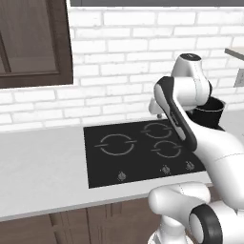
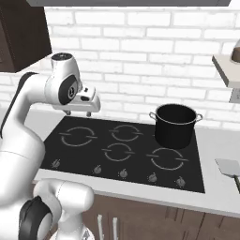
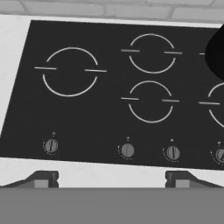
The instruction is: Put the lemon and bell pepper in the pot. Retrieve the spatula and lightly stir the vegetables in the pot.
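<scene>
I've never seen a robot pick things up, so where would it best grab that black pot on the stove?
Probably a silvery loop handle at the rim of the pot, reached from above: the pot stands upright, and its body looks wide for the open gripper.

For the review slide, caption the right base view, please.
Open gripper hovers above the cooktop; black pot sits on the rear right burner.

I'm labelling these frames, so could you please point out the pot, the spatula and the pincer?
pot (image 2: 175, 129): right base view, front of its black wall.
spatula (image 2: 228, 167): right base view, flat grey blade on the counter.
pincer (image 2: 78, 113): right base view, midway between its fingertips, open above the hob.
</scene>
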